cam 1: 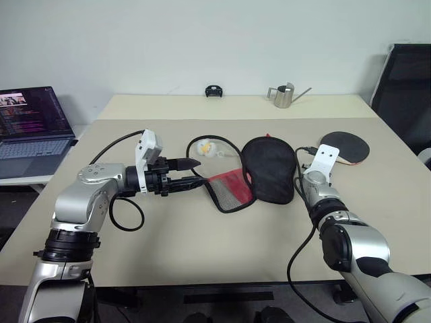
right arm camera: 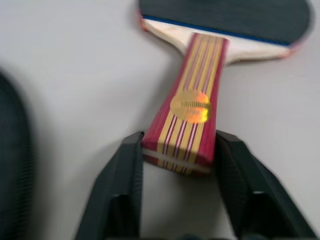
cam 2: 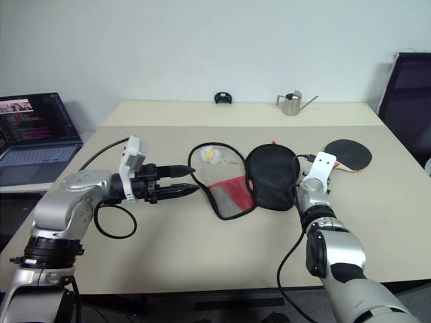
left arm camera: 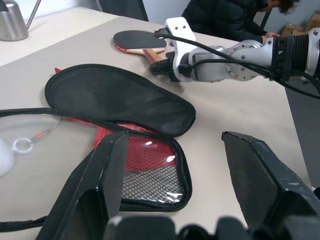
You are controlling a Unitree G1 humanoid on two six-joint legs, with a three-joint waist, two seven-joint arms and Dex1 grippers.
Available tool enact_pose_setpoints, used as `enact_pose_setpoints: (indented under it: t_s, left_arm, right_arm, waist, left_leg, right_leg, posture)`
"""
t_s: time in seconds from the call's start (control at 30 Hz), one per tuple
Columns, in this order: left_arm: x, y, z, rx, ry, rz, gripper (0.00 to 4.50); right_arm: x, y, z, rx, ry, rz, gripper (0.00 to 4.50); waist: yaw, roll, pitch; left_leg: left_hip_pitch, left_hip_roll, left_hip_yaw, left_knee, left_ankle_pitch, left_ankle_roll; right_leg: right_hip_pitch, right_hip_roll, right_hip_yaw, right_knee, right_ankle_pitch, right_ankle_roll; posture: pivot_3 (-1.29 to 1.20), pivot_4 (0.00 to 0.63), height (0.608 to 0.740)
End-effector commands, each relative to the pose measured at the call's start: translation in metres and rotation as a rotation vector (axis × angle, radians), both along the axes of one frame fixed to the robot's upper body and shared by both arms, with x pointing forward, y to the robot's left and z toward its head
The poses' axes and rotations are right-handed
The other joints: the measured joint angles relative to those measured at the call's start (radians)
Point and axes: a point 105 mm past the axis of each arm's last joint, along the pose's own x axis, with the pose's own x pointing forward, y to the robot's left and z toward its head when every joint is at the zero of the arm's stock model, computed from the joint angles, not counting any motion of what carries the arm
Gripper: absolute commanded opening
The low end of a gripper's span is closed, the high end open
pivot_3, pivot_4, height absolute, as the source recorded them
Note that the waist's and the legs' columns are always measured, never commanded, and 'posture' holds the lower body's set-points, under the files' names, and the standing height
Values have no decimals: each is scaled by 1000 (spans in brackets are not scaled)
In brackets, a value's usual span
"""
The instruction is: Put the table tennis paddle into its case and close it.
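Observation:
The table tennis paddle (cam 1: pixel 347 145) lies flat on the table at the right, black rubber up, its red-striped wooden handle (right arm camera: pixel 190 110) pointing toward my right gripper (right arm camera: pixel 178 145). That gripper's two fingers press against both sides of the handle's end. The case (cam 1: pixel 269 168) lies unzipped in the middle of the table, its black lid folded back and the red mesh lining (left arm camera: pixel 150 155) showing. My left gripper (cam 1: pixel 199 172) hovers open just left of the case's mesh flap, pointing right and holding nothing.
A small white and yellow item (cam 1: pixel 209 149) lies within the black zippered rim of the open case. A metal watering can (cam 1: pixel 284 95) and a small black object (cam 1: pixel 214 91) stand at the table's far edge. A laptop (cam 1: pixel 34 128) sits far left, a black chair (cam 1: pixel 407 87) far right.

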Motion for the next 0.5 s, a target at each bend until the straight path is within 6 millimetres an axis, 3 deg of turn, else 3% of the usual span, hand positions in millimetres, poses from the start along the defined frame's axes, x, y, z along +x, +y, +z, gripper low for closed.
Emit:
enact_pose_setpoints:
  t_s: [0.03, 0.17, 0.37, 0.5]
  left_arm:
    - [-2, -2, 12, 1, -49, -7, 3263]
    - [-3, -4, 11, -3, -44, -14, 3263]
    - [-11, -11, 9, -1, -29, -64, 3263]
    - [-15, -17, 10, 10, -26, -111, 3263]
  right_arm:
    - [-4, -23, 10, -69, -10, -54, 1512]
    - [-6, -32, 11, -113, 6, -41, 1501]
    - [-6, -33, 20, -144, 26, 120, 1500]
    - [-21, -30, 34, -102, 30, 289, 1500]
  waist:
    - [-1, 0, 0]
    - [-1, 0, 0]
    - [0, 0, 0]
    - [0, 1, 0]
  left_leg:
    - [0, 0, 0, 0, 0, 0]
    - [0, 0, 0, 0, 0, 0]
    - [0, 0, 0, 0, 0, 0]
    - [0, 1, 0, -1, 0, 1]
  right_leg:
    - [0, 0, 0, 0, 0, 0]
    - [0, 0, 0, 0, 0, 0]
    - [1, 0, 0, -1, 0, 0]
    - [0, 1, 0, 0, 0, 0]
  posture:
    - [0, 150, 740]
    - [0, 150, 740]
    - [0, 150, 740]
    - [0, 150, 740]
